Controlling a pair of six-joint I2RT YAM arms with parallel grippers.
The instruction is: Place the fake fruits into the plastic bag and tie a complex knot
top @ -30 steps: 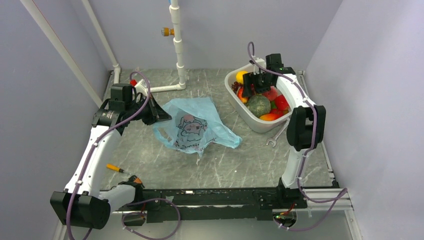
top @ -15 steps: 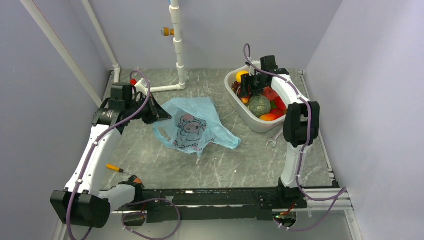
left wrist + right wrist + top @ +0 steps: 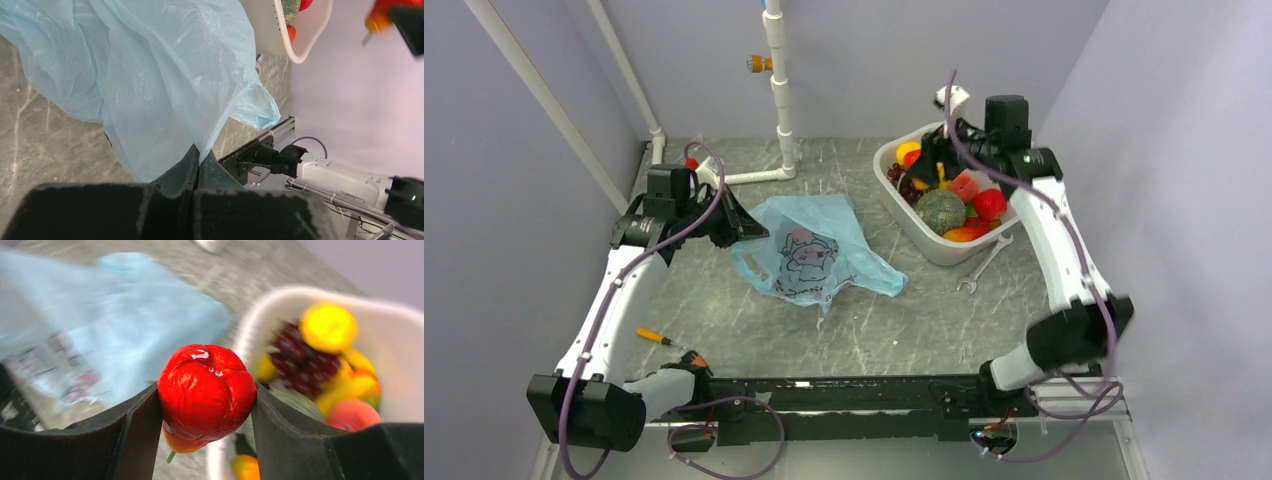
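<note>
The light-blue plastic bag (image 3: pixel 809 250) lies crumpled on the table's middle, printed side up; it also fills the left wrist view (image 3: pixel 150 65). My left gripper (image 3: pixel 742 226) is shut on the bag's left edge, film pinched between its fingertips (image 3: pixel 199 156). My right gripper (image 3: pixel 936 158) is shut on a glossy red fruit (image 3: pixel 206 392) and holds it above the white basket (image 3: pixel 929 243). The basket holds a green netted melon (image 3: pixel 941 210), a yellow fruit (image 3: pixel 907 151), dark grapes (image 3: pixel 905 183), red (image 3: pixel 988 203), pink and orange fruits. No knot shows.
A wrench (image 3: pixel 977 272) lies right of the basket. An orange-handled screwdriver (image 3: pixel 658 338) lies near the left arm. A white pipe post (image 3: pixel 781 90) stands at the back. Purple walls close in on both sides.
My right gripper has risen out of the basket with the red fruit, and the right arm has swung out to the right. The left gripper and bag have held still.
</note>
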